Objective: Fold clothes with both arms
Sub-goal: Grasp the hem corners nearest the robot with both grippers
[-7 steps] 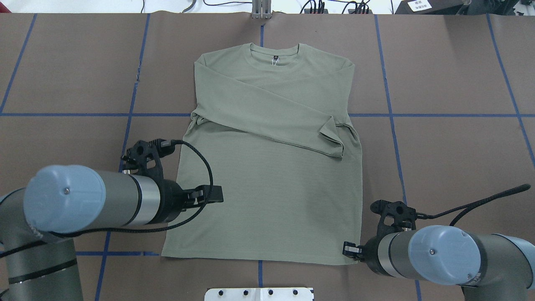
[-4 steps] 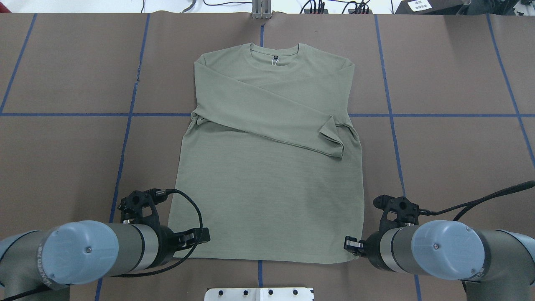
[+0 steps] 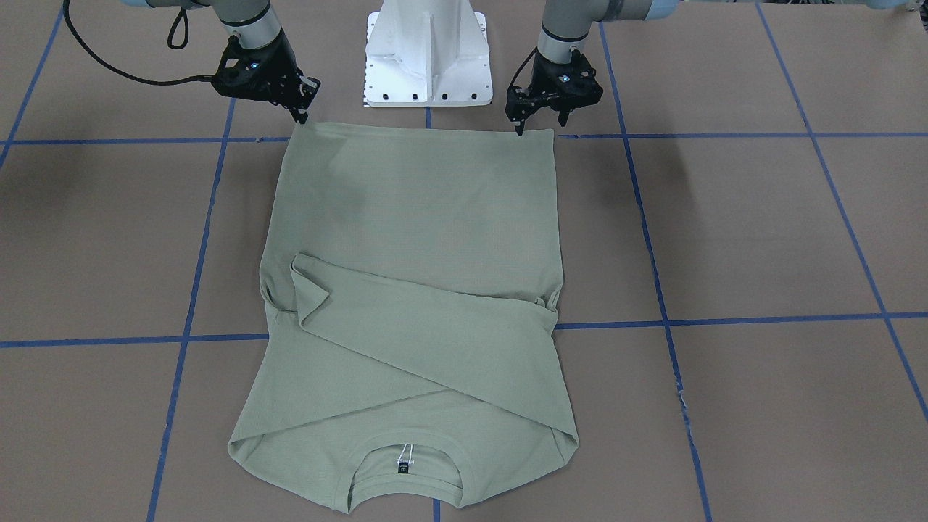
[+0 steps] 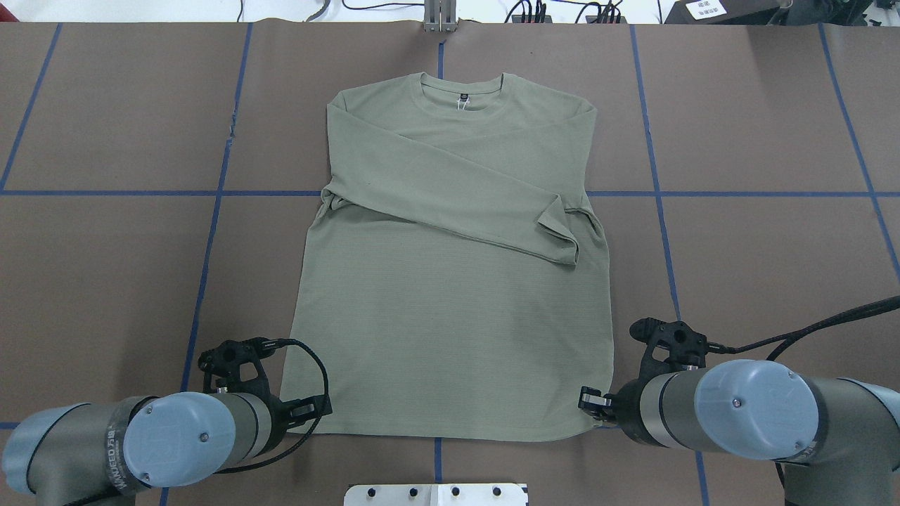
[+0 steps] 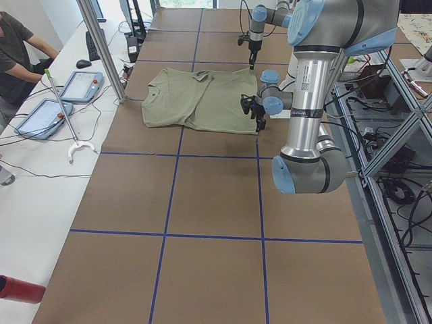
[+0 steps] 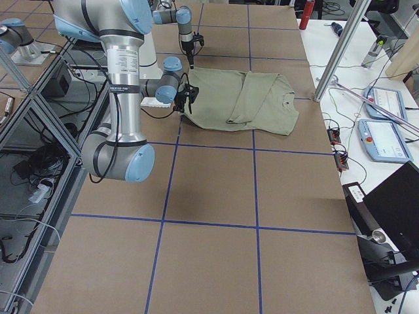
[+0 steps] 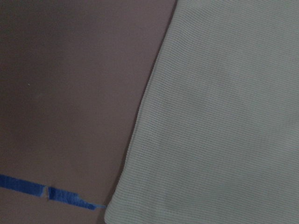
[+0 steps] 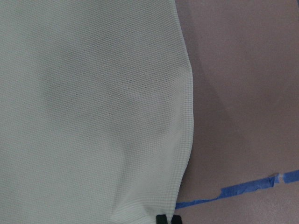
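- The shirt (image 3: 413, 217) lies flat mid-tabletop (image 3: 761, 239), collar away from the robot, with one sleeve (image 3: 435, 341) folded slantwise across the chest.
- A small black neck label (image 3: 403, 468) sits inside the collar, its print too small to read; the sticker (image 4: 116, 450) on the left arm is also illegible.
- The right gripper (image 8: 168, 219) has its jaws pinched narrow on a hem corner.
- The left gripper (image 4: 318, 407) hangs at the other hem corner, jaws spread, holding nothing.
- A white pedestal (image 3: 428, 51) stands just behind the hem, and blue tape lines (image 3: 725, 319) cross the tabletop.
- A person (image 5: 13, 54) sits at a side desk.
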Controlling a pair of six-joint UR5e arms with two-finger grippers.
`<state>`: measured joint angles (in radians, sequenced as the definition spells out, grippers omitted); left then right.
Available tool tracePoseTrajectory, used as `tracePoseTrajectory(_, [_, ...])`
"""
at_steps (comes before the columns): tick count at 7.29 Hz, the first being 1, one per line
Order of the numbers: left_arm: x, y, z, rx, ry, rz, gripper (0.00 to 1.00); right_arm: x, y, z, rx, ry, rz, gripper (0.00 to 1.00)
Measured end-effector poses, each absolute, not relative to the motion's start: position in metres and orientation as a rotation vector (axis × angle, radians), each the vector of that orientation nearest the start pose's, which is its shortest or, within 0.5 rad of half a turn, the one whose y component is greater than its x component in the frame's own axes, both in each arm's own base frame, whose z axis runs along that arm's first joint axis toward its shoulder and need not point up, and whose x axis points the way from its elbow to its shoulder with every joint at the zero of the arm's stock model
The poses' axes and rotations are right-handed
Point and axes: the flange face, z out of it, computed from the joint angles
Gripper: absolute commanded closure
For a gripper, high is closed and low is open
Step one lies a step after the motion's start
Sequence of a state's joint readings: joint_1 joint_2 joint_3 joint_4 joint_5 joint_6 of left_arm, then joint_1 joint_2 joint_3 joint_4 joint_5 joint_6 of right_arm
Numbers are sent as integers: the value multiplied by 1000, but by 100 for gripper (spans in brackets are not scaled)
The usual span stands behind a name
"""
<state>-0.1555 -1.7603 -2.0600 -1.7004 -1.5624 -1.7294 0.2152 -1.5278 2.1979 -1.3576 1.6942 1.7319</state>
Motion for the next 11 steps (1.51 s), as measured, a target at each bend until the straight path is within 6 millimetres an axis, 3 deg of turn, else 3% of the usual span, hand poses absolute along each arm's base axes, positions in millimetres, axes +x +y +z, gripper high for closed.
tracePoseTrajectory(3, [506,-217,345,15,778,-304,25,-428,-220,329,-90,-889,302,100])
tracePoseTrajectory(6, [507,-216,345,13,776,-299,50,-426,-224,328,-89,-891,309,100])
tracePoseTrajectory(9, [507,-214,343,11,780,-295,62,-424,-227,328,-91,-893,314,100])
tracePoseTrajectory(10, [507,-213,343,10,782,-293,73,-421,-230,327,-97,-895,318,100])
tracePoseTrajectory(11, [507,-213,341,9,785,-293,95,-419,-233,327,-104,-895,322,100])
